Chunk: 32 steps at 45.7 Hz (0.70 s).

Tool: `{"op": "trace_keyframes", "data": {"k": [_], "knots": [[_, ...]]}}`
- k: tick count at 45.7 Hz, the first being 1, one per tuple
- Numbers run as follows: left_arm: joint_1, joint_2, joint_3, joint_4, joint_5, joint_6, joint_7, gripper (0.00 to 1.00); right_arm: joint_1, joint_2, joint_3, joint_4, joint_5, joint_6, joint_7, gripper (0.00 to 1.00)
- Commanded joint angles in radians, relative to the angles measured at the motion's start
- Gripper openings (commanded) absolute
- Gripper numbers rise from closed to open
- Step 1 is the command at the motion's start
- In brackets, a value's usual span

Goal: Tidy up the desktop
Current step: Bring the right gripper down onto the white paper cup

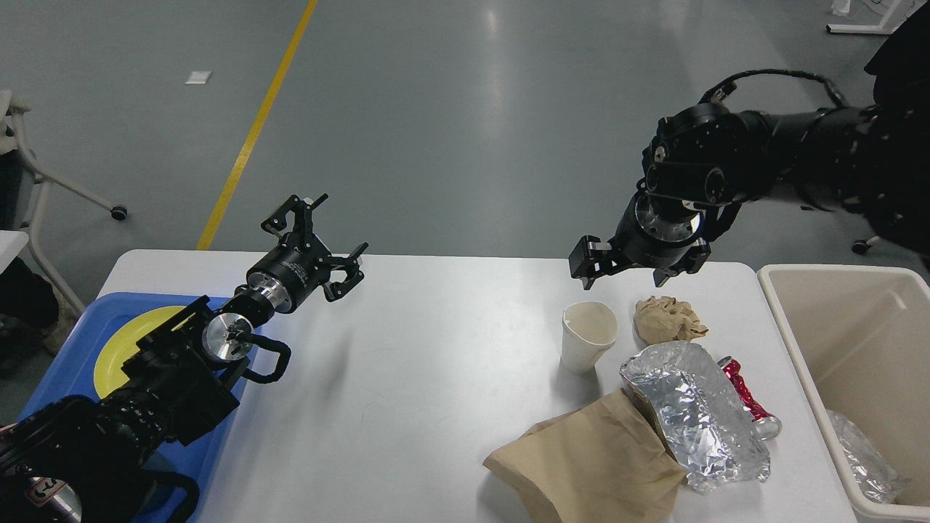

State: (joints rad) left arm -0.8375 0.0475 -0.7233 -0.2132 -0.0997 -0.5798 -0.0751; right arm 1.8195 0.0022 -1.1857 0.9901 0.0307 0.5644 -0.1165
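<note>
White and smooth, the tabletop fills the lower middle of the frame, spreading beneath both arms. The left pincer hangs over its upper left part with fingers spread wide, holding nothing. The right pincer hovers at the upper right, above the far edge, fingers splayed wide and empty; just below it stand a white paper cup and a crumpled brown paper ball. Lower right lie crumpled foil, a red can and a brown paper bag. A blue tray with a yellow plate sits at the left edge, a beige bin at the right.
</note>
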Motion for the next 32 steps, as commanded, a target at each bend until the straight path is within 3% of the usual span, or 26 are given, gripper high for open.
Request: {"op": "trace_keyframes", "data": {"k": [1,32], "knots": [[0.0,0.0,0.001,0.0,0.0,0.0,0.0,0.97,-0.075,0.004,0.0,-0.036,0.0,-0.063,0.0,1.0],[0.0,0.0,0.001,0.0,0.0,0.0,0.0,0.97,-0.376,0.047,0.038,-0.277,0.006,-0.135,0.0,1.0]]}}
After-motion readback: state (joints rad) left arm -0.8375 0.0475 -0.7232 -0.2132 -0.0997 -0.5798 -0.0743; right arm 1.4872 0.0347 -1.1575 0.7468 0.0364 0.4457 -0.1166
